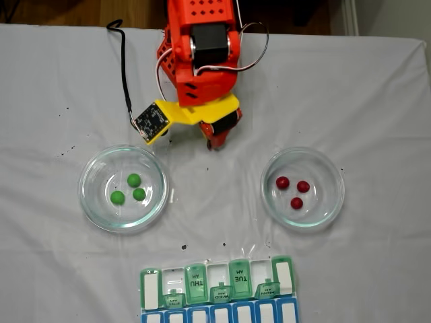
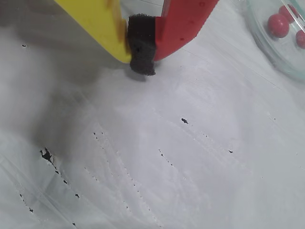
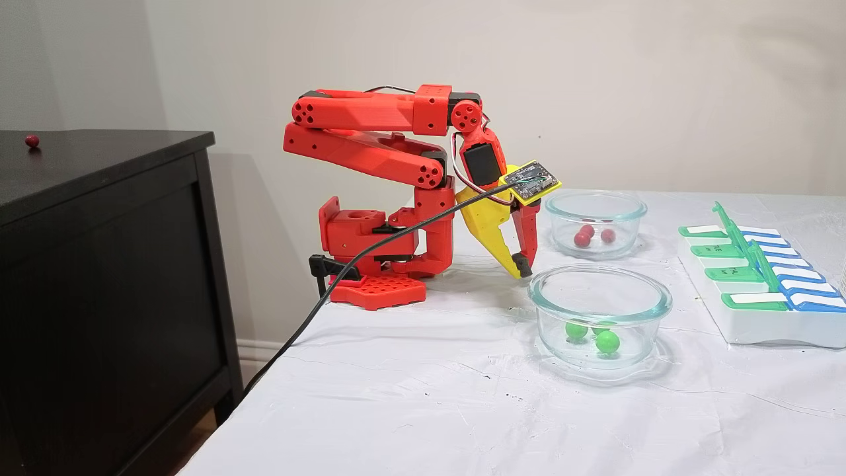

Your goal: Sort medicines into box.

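My gripper (image 2: 141, 59) (image 3: 521, 268) (image 1: 214, 140) is shut, its yellow and red fingers pressed on the black foam pad with nothing held. It hovers just above the white cloth between two glass dishes. Three green medicines (image 1: 130, 188) (image 3: 591, 336) lie in one clear dish (image 1: 91, 198) (image 3: 598, 285). Three dark red medicines (image 1: 293, 190) (image 3: 593, 235) (image 2: 278, 25) lie in the other dish (image 1: 333, 195) (image 3: 595, 201). The box (image 1: 219, 289) (image 3: 760, 324) sits at the near edge in a fixed view, with some green lids standing open.
A black cable (image 1: 125, 74) (image 3: 370, 254) runs from the wrist camera board (image 1: 151, 122) off the table. A dark cabinet (image 3: 99, 264) stands beside the table with a small red ball (image 3: 31, 140) on top. The arm's base (image 3: 380, 264) is clamped at the table's edge.
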